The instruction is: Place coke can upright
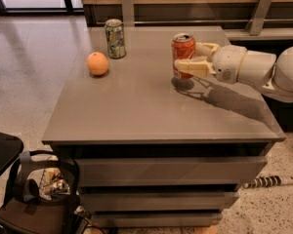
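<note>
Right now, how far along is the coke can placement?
Done: the coke can is upright, over the right half of the table. In hand: the gripper is clamped on its sides; its base sits at or just above the surface, I cannot tell which. Left: set it down if needed, open, back away.

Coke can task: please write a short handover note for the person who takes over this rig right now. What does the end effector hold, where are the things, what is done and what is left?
End effector: reaches in from the right and is shut on the coke can.
Coke can: upright, over the right rear part of the table. It is apart from the orange and the green-and-white can at the left rear.
Done: the can is upright and low, with its shadow right beneath it. I cannot tell if its base touches the top.
Left: probably set the base down, open the end effector and pull back without tipping the can.
</note>
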Controlling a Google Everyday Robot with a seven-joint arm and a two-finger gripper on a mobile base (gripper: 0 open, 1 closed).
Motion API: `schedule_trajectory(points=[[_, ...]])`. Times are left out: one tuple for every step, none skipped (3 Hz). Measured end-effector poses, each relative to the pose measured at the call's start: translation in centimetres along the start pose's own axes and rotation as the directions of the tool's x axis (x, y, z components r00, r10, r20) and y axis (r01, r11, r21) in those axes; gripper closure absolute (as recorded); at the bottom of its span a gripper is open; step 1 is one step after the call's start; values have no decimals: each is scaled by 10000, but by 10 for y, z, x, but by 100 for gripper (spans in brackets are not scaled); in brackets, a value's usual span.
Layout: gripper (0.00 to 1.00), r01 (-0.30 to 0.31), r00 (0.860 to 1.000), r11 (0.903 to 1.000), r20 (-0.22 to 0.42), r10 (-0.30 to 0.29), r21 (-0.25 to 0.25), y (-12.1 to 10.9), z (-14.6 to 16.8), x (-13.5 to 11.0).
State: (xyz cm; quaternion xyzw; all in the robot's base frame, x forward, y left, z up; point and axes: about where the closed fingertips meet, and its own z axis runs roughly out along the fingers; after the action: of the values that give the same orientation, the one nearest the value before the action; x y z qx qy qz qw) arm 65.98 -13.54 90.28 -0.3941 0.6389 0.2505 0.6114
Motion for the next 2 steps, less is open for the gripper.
schedule_trajectory(points=[[100, -517, 9984, 9987, 229, 518, -10, 1, 3, 21], [100, -975, 9949, 9952, 262, 973, 50, 2, 4, 36]])
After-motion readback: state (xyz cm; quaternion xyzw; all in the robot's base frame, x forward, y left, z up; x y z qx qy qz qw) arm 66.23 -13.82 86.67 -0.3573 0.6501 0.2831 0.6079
